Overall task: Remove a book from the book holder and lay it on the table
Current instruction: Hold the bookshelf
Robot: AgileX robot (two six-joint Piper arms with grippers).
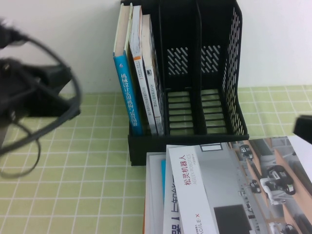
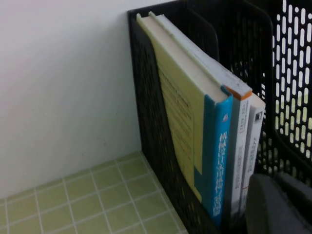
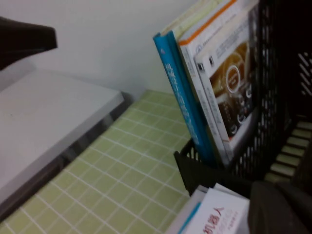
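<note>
The black book holder (image 1: pixel 229 73) stands at the back of the table (image 1: pixel 73 165), which has a yellow-green grid cloth. Its left compartment holds three upright books. The book (image 1: pixel 152 83) with the white spine and dark cover is the rightmost of them, next to another white-spined book (image 1: pixel 127 92). Its orange-gold circle artwork shows in the right wrist view (image 3: pixel 234 87), and its spine in the left wrist view (image 2: pixel 253 141). My left gripper (image 2: pixel 278 204) is to the left of the books. My right gripper (image 1: pixel 303 129) is at the right edge, beside the holder.
A stack of books lies flat in front of the holder, topped by a grey-white book with a red Chinese title (image 1: pixel 209 190). The holder's middle and right compartments are empty. My left arm and its cables (image 1: pixel 34 97) fill the left side. A white wall is behind.
</note>
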